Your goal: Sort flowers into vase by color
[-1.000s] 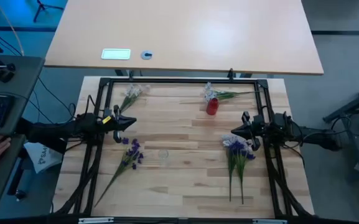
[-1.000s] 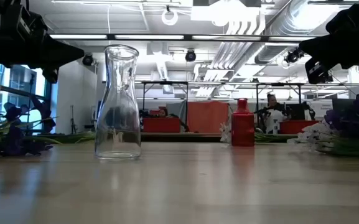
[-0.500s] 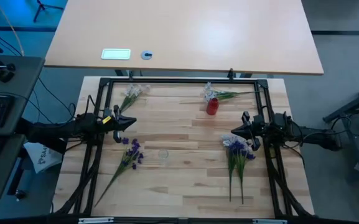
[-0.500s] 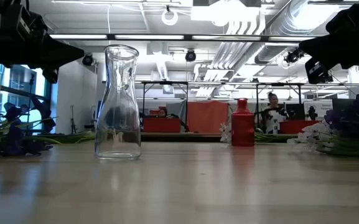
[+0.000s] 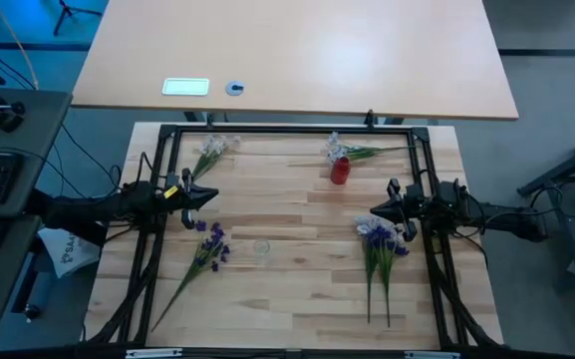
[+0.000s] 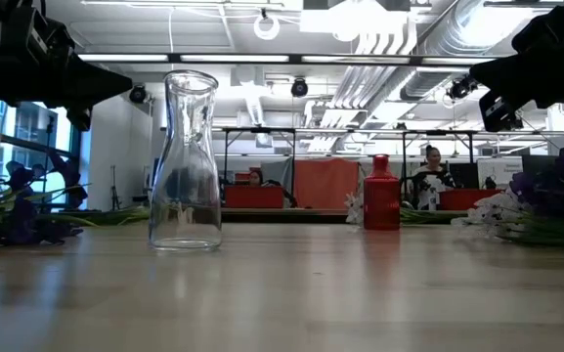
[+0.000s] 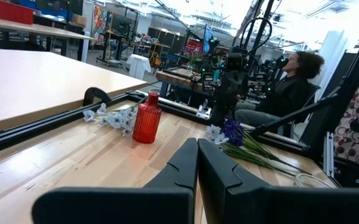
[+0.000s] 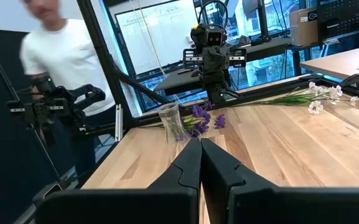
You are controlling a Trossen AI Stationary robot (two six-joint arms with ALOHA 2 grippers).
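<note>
Your left gripper (image 5: 210, 194) and right gripper (image 5: 375, 212) are both pressed together, empty; the small glossy red vase (image 5: 340, 171) stands between them, nearer the right gripper.

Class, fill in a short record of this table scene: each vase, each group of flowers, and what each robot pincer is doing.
red vase: small glossy red vase, upright, far side, no stems in it
clear vase: clear glass carafe, upright, empty
purple flowers: purple sprig lying near left arm
white flowers: white sprig at far left; another behind red vase
mixed bunch: purple and white bunch lying near right arm
left pincer: shut, empty
right pincer: shut, empty
</note>
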